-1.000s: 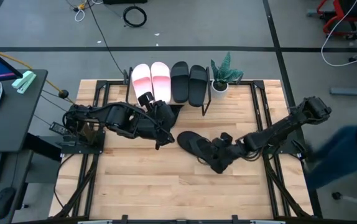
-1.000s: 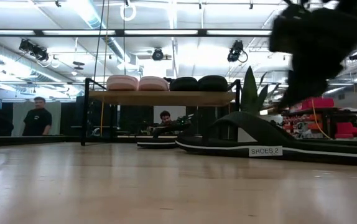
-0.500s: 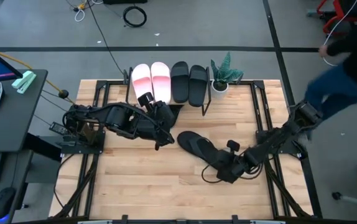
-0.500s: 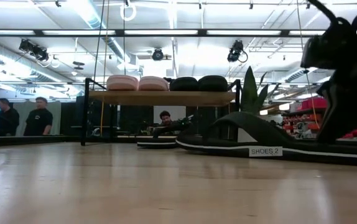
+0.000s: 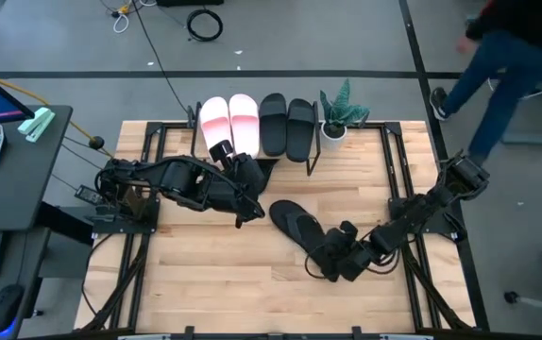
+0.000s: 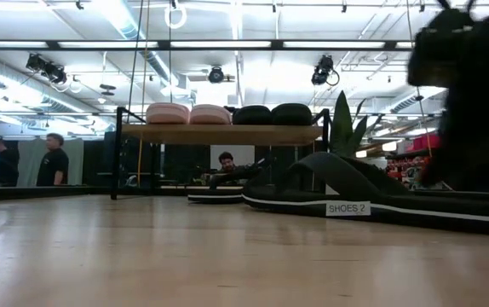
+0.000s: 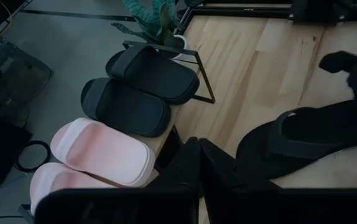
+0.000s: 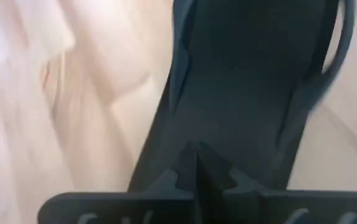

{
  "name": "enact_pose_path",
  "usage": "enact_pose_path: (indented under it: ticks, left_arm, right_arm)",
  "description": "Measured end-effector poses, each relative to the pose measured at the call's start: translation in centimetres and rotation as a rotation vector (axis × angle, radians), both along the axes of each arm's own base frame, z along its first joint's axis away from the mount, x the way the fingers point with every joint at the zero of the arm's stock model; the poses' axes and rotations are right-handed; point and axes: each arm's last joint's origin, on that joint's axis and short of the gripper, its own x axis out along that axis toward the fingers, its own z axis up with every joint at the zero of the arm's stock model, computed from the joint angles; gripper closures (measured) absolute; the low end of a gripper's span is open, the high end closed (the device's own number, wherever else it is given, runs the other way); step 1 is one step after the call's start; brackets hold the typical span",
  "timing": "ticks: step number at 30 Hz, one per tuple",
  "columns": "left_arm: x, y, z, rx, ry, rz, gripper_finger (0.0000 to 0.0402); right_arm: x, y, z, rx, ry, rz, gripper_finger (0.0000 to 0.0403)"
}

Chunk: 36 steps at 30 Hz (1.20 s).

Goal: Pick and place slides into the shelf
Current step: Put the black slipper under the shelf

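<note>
Desk (image 5: 205, 274): wood planks.
Shelf (image 5: 314, 156): far centre, carrying pink slides (image 5: 228, 123) and black slides (image 5: 286, 126).
Flip-flop (image 5: 295, 225): mid-desk.
Right pincer (image 5: 332, 264): at its near end, fingers together.
Left pincer (image 5: 250, 181): beside shelf, fingers together.

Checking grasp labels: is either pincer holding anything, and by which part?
Not certain: the right pincer sits at the heel end of the thong flip-flop, but a grip isn't visible. The left pincer, by the shelf, holds nothing.
</note>
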Motion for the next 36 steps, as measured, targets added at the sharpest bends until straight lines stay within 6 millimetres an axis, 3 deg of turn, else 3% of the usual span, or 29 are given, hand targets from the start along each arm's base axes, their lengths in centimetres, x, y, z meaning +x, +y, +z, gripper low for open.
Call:
enact_pose_path:
  ticks: [7, 12, 23, 29, 36]
  left_arm:
    - [0.0, 0.0, 0.0, -0.045, -0.046, 0.048, 0.0383]
    - [0.1, -1.6, -0.4, -0.055, -0.043, 0.02, 0.0393]
    - [0.2, -5.5, -1.3, -0.06, -0.047, -0.086, 0.038]
    - [-0.2, -6.9, -1.4, -0.062, -0.045, -0.125, 0.0393]
    - [-0.6, -7.8, -1.4, -0.062, -0.044, -0.155, 0.0391]
  right_arm:
    - [2.5, -0.9, -1.0, -0.037, -0.088, 0.01, 0.0401]
    - [3.1, -2.1, -1.1, -0.129, -0.069, 0.017, 0.0401]
    - [5.3, -8.4, -1.0, -0.237, -0.01, -0.065, 0.0403]
    - [5.6, -10.3, -1.1, -0.229, 0.003, -0.142, 0.0403]
    - [4.4, -9.9, -1.6, -0.198, 0.096, -0.21, 0.0403]
